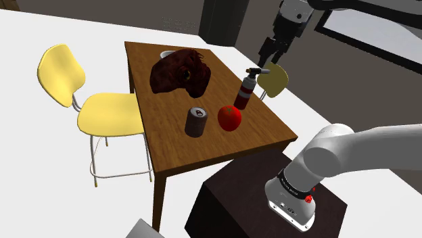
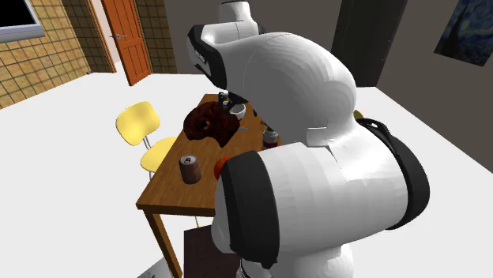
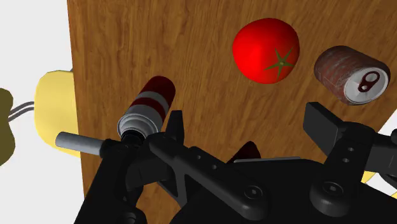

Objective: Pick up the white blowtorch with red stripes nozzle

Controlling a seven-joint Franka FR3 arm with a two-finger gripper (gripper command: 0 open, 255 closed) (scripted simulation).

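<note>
The light is bright and even. The brown wooden table (image 1: 169, 138) under the black two-finger gripper (image 3: 248, 121) is well lit, and its grain looks sharp. The round red tomato (image 3: 266, 49) ahead of the gripper glows bright on one side. The rusty brown drink can (image 3: 352, 74) next to it shines on its silver lid. The white floor (image 1: 40, 176) beyond the table is very bright.

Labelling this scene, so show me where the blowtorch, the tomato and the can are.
blowtorch (image 1: 243, 92), shoulder view, striped body
tomato (image 3: 265, 49), wrist view, red skin
can (image 1: 196, 126), shoulder view, side wall
</note>
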